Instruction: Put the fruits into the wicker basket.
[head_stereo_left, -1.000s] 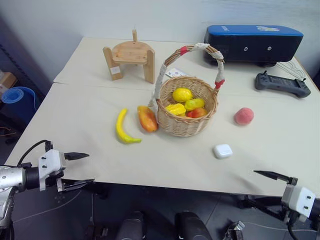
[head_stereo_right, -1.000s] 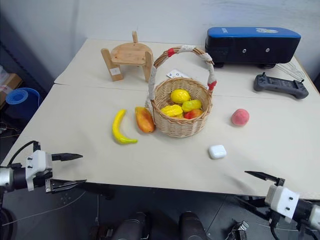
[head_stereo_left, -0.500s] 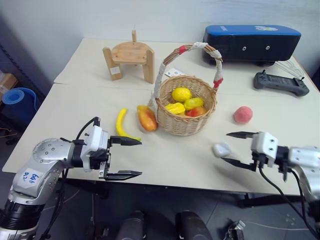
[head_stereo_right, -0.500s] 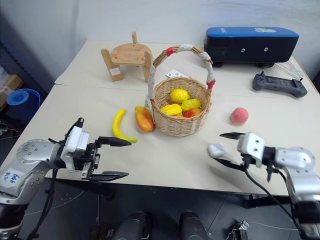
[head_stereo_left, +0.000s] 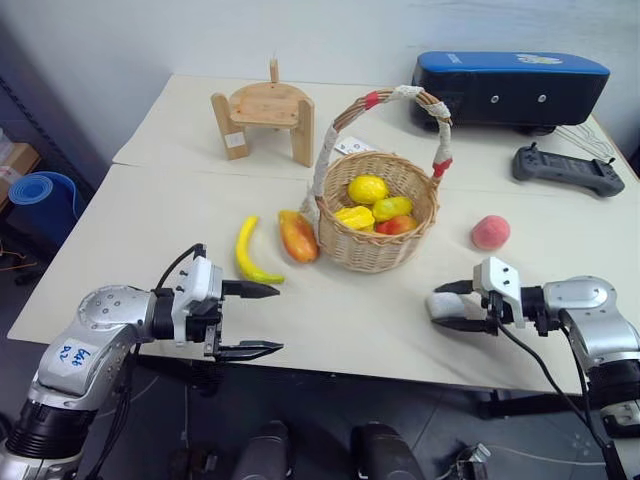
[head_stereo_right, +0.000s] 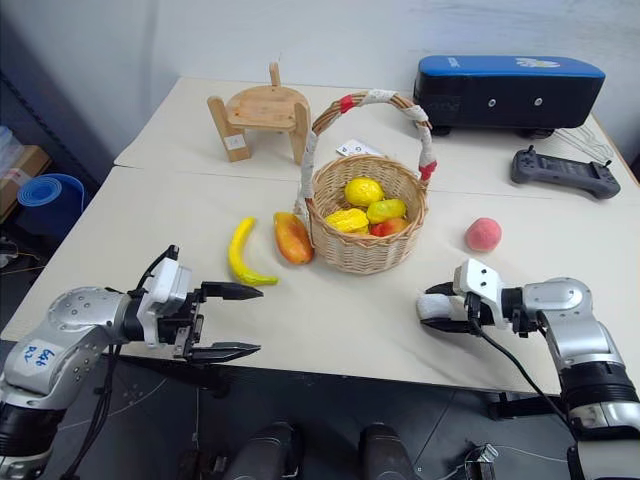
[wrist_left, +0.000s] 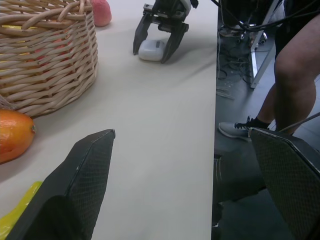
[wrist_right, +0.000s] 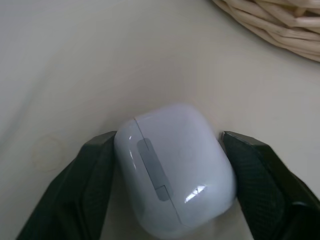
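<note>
- at the far left we see our left gripper (head_stereo_left: 250, 320) hovering over the near edge of the table (head_stereo_left: 130, 230), its two black fingers spread wide apart with nothing between them, pointing toward the table's middle.
- just beyond that gripper lies the curved yellow banana (head_stereo_left: 247, 253) on the tabletop, apart from the fingers.
- right of the banana the orange-red mango (head_stereo_left: 296, 236) lies beside the basket, so close that we cannot tell whether it touches the weave.
- behind these, toward the far side, a wooden stand (head_stereo_left: 264, 118) sits on the table.
- the wicker basket (head_stereo_left: 378, 240) stands upright near the table's middle, its arched handle wrapped in white cloth with red bands; inside it we count yellow fruits (head_stereo_left: 367, 189) and a red one (head_stereo_left: 400, 225).
- right of the basket, the pink peach (head_stereo_left: 490, 232) rests alone on the table, well apart from the basket.
- nearer the front edge, our right gripper (head_stereo_left: 446, 306) has its fingers on either side of the small white case (wrist_right: 175, 170); both pads look pressed against the case, which sits on the tabletop.
- at the far right rear we see a blue-topped black box (head_stereo_left: 508, 86) and a dark handheld controller (head_stereo_left: 567, 168).
</note>
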